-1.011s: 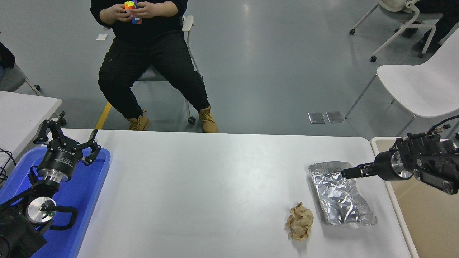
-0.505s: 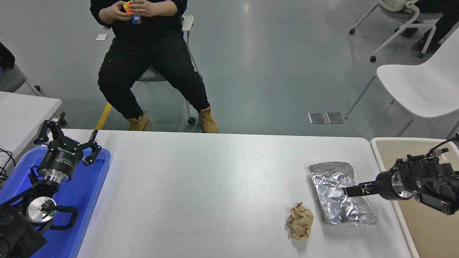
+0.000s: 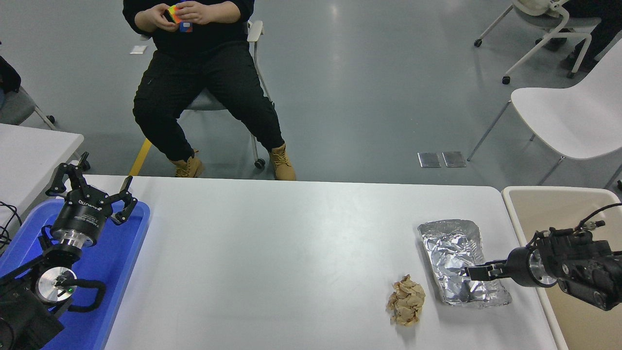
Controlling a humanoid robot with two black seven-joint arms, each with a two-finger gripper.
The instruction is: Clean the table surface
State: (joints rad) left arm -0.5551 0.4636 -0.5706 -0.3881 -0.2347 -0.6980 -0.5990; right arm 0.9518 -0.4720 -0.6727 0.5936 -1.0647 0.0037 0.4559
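Note:
The white table surface (image 3: pixel 272 253) carries a crumpled silver foil tray (image 3: pixel 449 245) at the right and a crumpled brown paper ball (image 3: pixel 406 300) just left of the foil's near end. My right gripper (image 3: pixel 470 272) comes in from the right edge and points left, its tip over the near part of the foil tray. I cannot tell whether it touches the foil. My left gripper (image 3: pixel 92 187) is parked open and empty over the blue tray (image 3: pixel 121 253) at the lower left.
A beige bin (image 3: pixel 559 209) stands against the table's right edge, under my right arm. A person (image 3: pixel 204 82) sits at the far side handling a colourful cube. A smaller white table (image 3: pixel 29 150) is at the left, a white chair (image 3: pixel 568 116) at the far right.
My right gripper has moved toward me along the foil tray, from its far end to its near part. The foil, the paper ball and the left arm have not moved.

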